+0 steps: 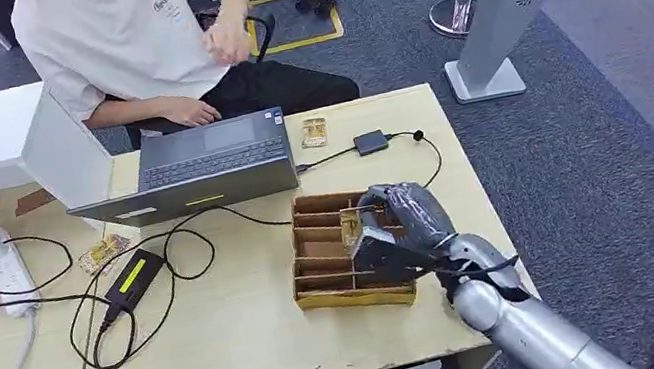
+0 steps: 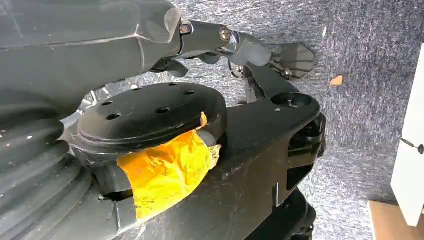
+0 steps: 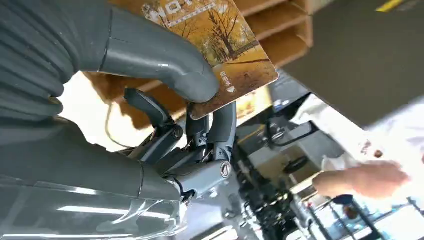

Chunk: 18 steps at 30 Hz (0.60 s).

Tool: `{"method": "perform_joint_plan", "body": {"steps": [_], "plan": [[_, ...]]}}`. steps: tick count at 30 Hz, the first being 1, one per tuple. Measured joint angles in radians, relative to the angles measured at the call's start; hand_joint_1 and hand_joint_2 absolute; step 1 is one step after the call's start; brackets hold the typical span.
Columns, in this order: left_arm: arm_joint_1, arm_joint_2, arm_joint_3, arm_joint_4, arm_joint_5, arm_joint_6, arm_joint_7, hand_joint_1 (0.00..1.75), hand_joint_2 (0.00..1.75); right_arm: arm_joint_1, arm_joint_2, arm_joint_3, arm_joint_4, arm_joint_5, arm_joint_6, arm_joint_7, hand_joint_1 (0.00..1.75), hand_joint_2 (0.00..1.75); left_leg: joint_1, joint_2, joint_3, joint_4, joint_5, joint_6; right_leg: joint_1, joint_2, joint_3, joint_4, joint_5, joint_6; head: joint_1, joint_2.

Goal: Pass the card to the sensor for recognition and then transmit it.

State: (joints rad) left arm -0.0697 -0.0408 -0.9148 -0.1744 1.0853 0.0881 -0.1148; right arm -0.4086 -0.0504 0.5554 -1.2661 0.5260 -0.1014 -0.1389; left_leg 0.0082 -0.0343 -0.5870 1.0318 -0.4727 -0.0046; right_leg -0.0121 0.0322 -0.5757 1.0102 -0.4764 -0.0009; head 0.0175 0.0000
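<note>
My right hand (image 1: 398, 223) hovers over the right side of a brown cardboard divider box (image 1: 327, 291) on the table. In the right wrist view this hand (image 3: 165, 65) pinches a card (image 3: 232, 47) printed with autumn trees between the thick thumb and the dark fingers, just above the box slots. The card's edge (image 1: 351, 229) peeks out beside the hand in the head view. A small black adapter box (image 1: 370, 142) lies on the table beyond the box, wired to the laptop. My left hand (image 2: 240, 45) hangs down beside my body, holding nothing.
An open laptop (image 1: 208, 165) sits behind the box, with a person (image 1: 146, 44) seated at it. Two more cards (image 1: 314, 132) (image 1: 103, 252) lie on the table. A power brick (image 1: 132, 280), cables and a power strip (image 1: 8, 269) cover the left side.
</note>
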Motion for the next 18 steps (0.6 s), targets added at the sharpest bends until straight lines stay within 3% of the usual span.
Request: {"method": "perform_joint_plan", "body": {"steps": [6, 9, 13, 18], "plan": [[0.000, 0.003, -0.013, 0.000, 0.001, -0.003, 0.006, 0.00, 1.75, -0.113, -0.005, 0.009, 0.033, -0.062, 0.049, 0.014, 1.75, 1.75, 0.000, 0.000, 0.000, 0.000, 0.000, 0.000, 0.000, 0.000, 0.000, 0.000, 0.000, 0.000, 0.000, 0.000], [-0.001, 0.003, -0.023, 0.000, 0.000, 0.000, 0.007, 0.00, 1.75, -0.180, 0.003, 0.023, 0.069, -0.029, 0.003, 0.042, 1.75, 1.75, 0.000, 0.000, 0.000, 0.000, 0.000, 0.000, 0.000, 0.000, 0.000, 0.001, 0.000, 0.000, 0.000, 0.000], [-0.003, -0.013, -0.035, 0.000, -0.003, 0.040, 0.007, 0.00, 1.75, -0.268, 0.038, 0.042, 0.134, 0.148, -0.216, 0.095, 1.75, 1.75, 0.000, 0.000, 0.000, 0.000, 0.000, 0.000, 0.000, 0.000, 0.000, 0.001, 0.000, 0.000, 0.000, 0.000], [-0.005, -0.025, -0.061, 0.000, -0.022, 0.038, 0.010, 0.00, 1.75, -0.337, 0.085, 0.053, 0.231, 0.392, -0.497, 0.127, 1.75, 1.75, 0.000, 0.000, 0.000, 0.000, 0.000, 0.000, 0.000, 0.000, 0.000, 0.001, 0.000, 0.000, 0.000, 0.000]]}}
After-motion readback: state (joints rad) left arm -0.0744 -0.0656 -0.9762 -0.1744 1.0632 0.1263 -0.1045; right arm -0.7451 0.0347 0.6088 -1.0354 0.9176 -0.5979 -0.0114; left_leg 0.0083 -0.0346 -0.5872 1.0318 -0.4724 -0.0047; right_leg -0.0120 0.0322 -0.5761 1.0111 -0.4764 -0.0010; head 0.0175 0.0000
